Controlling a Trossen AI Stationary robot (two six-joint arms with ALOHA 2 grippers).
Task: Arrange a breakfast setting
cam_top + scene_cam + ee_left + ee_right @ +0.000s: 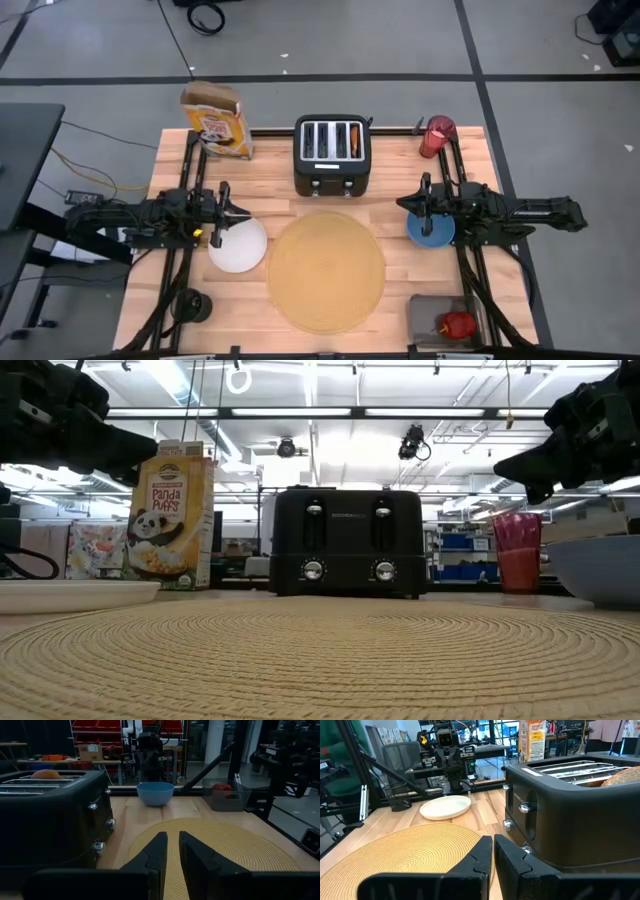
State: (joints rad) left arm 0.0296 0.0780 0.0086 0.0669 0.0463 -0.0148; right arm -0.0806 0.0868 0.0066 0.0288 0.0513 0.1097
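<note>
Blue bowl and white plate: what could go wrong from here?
1. The right gripper hangs over the blue bowl, fingers nearly shut; descending so, it could strike the rim.
2. The white plate lies flat beside the placemat; the left gripper may slip off its low edge.

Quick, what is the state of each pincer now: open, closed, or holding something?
Left pincer: nearly closed, a narrow gap only, holding nothing, above the plate.
Right pincer: closed, holding nothing, above the bowl.
</note>
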